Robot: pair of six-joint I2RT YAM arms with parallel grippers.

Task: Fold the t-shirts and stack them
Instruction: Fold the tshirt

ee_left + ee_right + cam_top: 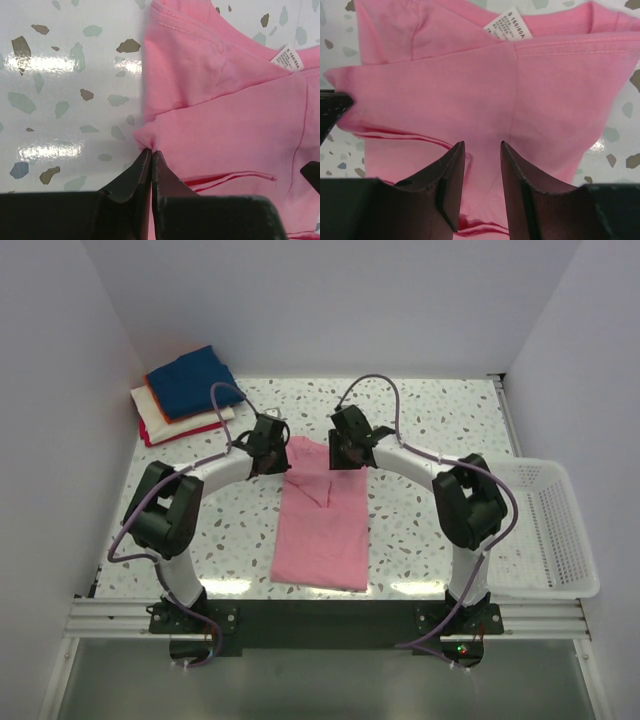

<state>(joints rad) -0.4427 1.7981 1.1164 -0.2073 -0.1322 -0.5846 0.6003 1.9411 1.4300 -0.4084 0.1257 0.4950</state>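
Here the left gripper [151, 149] pinches the 1 pink shirt [322, 530], right gripper [482, 144] gaping; 4 folded tees [185, 390] stacked.

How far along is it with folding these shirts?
Done: a stack of folded shirts sits in the far left corner, navy on top. In hand: the pink t-shirt lies folded into a narrow strip; the left gripper pinches its edge, and the right gripper is open above it. Left: folding it shorter and adding it to that stack.
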